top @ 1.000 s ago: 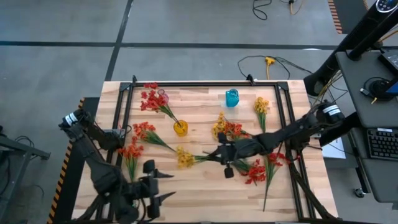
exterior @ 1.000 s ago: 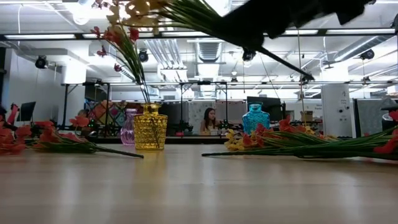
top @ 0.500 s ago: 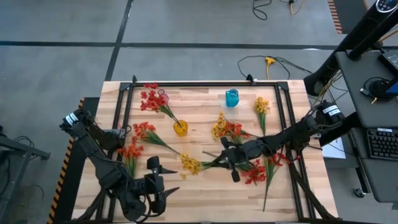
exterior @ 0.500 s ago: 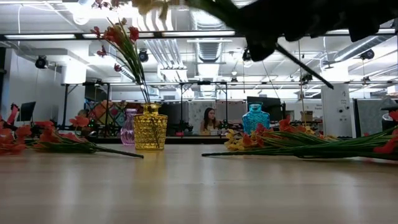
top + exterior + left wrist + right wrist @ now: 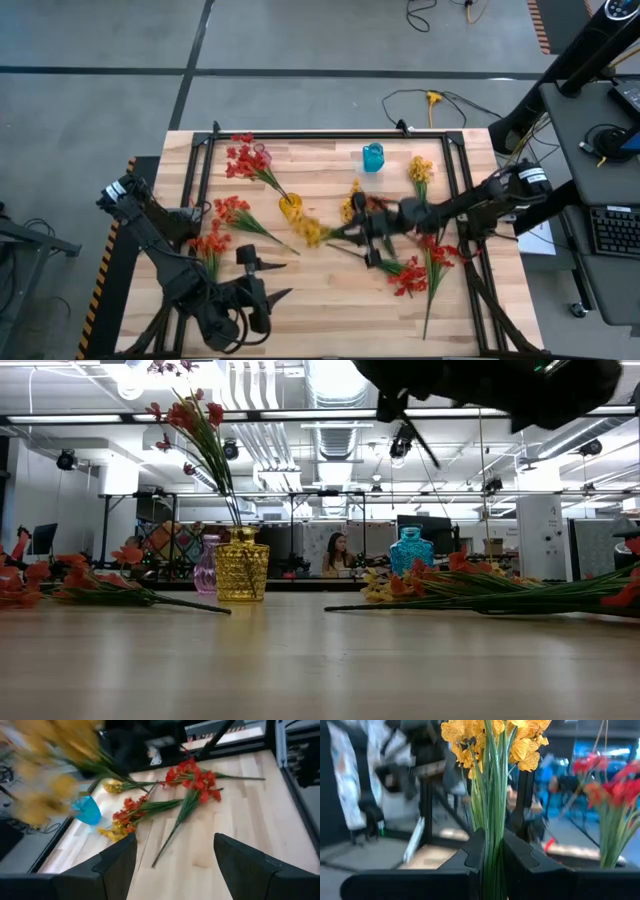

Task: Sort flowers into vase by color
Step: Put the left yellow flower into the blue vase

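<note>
**Right gripper carries a yellow sprig beside the yellow vase**

The right gripper [image 5: 372,232] is over the middle of the bench [image 5: 330,310], its fingers [image 5: 470,855] clenched on the green stems of a yellow flower sprig [image 5: 312,230]. The sprig's blossom head sits just beside the yellow vase [image 5: 290,207], on the side away from the bench's left edge. In the right wrist view the yellow blossoms [image 5: 492,737] rise straight above the closed fingers, with the stems squeezed between them.

The yellow vase already holds a red-orange sprig [image 5: 245,160], whose blossoms lean toward the far left corner of the bench. A pink vase [image 5: 205,572] stands behind the yellow one in the low view, and a blue vase [image 5: 372,157] stands near the far edge, toward the right.

More flowers lie flat on the bench: two red-orange sprigs [image 5: 225,215] near the left edge, a yellow sprig [image 5: 420,172] near the far right corner, a mixed yellow and red cluster [image 5: 352,207] near the centre, and red-orange sprigs [image 5: 412,272] toward the right front.

The left gripper [image 5: 262,283] waits over the front left part of the bench, its fingers [image 5: 117,862] spread apart and grasping nothing.
</note>
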Controlling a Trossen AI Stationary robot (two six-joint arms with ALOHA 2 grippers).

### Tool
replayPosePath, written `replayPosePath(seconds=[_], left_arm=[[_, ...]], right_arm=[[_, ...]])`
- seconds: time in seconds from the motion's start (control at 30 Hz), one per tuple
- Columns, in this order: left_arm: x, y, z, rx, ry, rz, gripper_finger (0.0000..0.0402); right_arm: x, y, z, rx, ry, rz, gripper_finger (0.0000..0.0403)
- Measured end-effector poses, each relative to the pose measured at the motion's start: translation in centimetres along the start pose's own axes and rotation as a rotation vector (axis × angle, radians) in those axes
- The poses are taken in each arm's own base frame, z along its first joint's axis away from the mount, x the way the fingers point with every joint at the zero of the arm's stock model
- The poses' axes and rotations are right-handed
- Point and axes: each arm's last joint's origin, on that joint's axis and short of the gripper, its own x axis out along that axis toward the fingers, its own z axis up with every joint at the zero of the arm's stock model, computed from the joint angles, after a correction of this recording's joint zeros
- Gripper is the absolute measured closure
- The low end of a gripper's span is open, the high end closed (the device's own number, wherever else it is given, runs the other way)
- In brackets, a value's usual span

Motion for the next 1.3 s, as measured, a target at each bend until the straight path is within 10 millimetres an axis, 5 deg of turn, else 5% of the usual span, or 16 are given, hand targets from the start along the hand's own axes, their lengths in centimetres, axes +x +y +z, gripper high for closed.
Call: replayPosePath(seconds=[0.2,0.3,0.63,0.8,1.03,1.3], left_arm=[[2.2,0.9,-0.3,0.040,0.096,-0.071,0.0155],[4.0,1.3,-1.2,0.078,0.118,-0.078,0.0155],[8.7,2.9,-4.5,0.184,0.045,-0.147,0.0183],[8.7,4.7,-5.6,0.091,-0.041,-0.181,0.0199],[7.6,5.9,-7.0,-0.150,-0.520,-0.214,0.0202],[9.2,6.0,-7.8,-0.119,-0.573,0.027,0.0192]], right_arm=[[-1.3,-5.8,0.5,0.050,-0.096,-0.044,0.0365],[-1.8,-7.0,1.0,0.029,-0.176,-0.017,0.0365],[-1.5,-6.5,0.1,-0.030,-0.300,0.015,0.0365],[-1.2,-5.6,0.3,-0.050,-0.307,0.028,0.0365],[-1.1,-4.8,1.5,-0.057,-0.350,0.054,0.0365],[1.2,-4.5,2.1,-0.039,-0.389,0.088,0.0365]])
